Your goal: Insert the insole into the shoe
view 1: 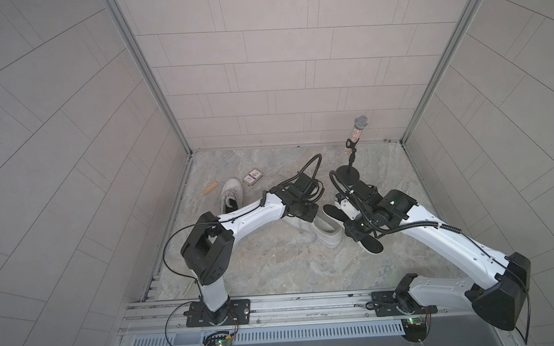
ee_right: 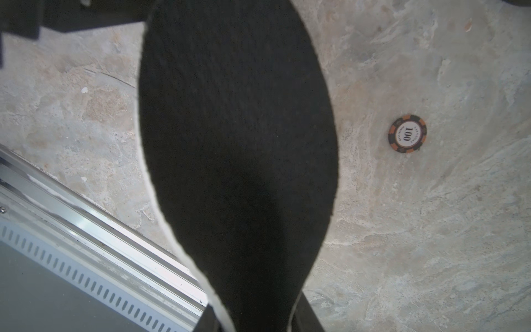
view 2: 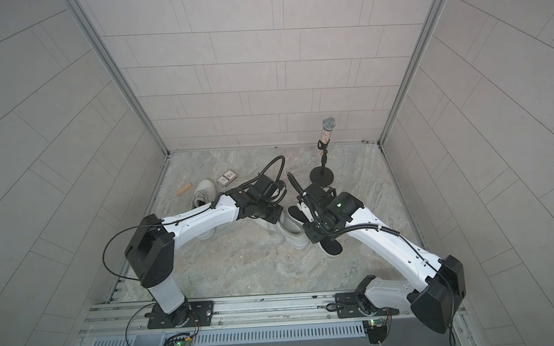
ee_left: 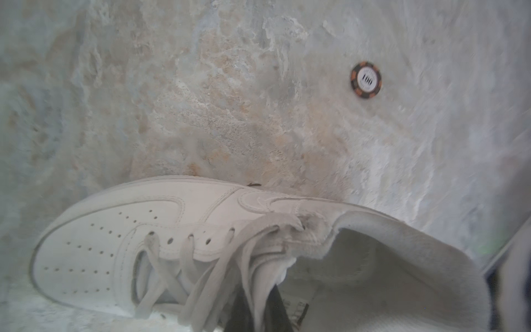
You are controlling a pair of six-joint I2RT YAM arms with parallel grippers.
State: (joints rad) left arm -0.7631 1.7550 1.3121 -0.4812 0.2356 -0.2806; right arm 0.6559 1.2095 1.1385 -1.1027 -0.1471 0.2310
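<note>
Edges: the table point(view 1: 273, 264) was shut in by tiled walls at the back and both sides, with a metal rail point(view 1: 307, 304) along the front.
Open room: a broad bare stretch lay between the shoe and the front rail, and more bare table lay between the right arm and the right wall.
Crowded corner: at back left a second shoe point(view 1: 231, 195), a card box point(view 1: 251, 177) and a wooden block point(view 1: 210, 187) sat near one another.
Back right: a microphone point(view 1: 357, 135) stood upright on its stand, close behind the right wrist.
Poker chip: it lay flat and alone on the table, seen in both wrist views point(ee_left: 365, 80) point(ee_right: 407, 133).
Shoe: the white shoe point(view 1: 323, 229) point(view 2: 291, 231) sat mid-table on its sole, its heel opening toward the right arm.
Left gripper: in the left wrist view the left gripper point(ee_left: 255, 304) was pinched closed on the tongue and laces of the shoe point(ee_left: 143, 230), its dark fingers point(ee_left: 238, 313) on either side of the white fabric.
Right gripper: the right gripper point(ee_right: 255, 322) was clamped narrowly on one end of the insole point(ee_right: 238, 143).
Insole: the black insole point(view 1: 373, 245) point(view 2: 333, 246) hung above the table, outside the shoe and just beside its heel end; whether it touched the heel could not be told.
</note>
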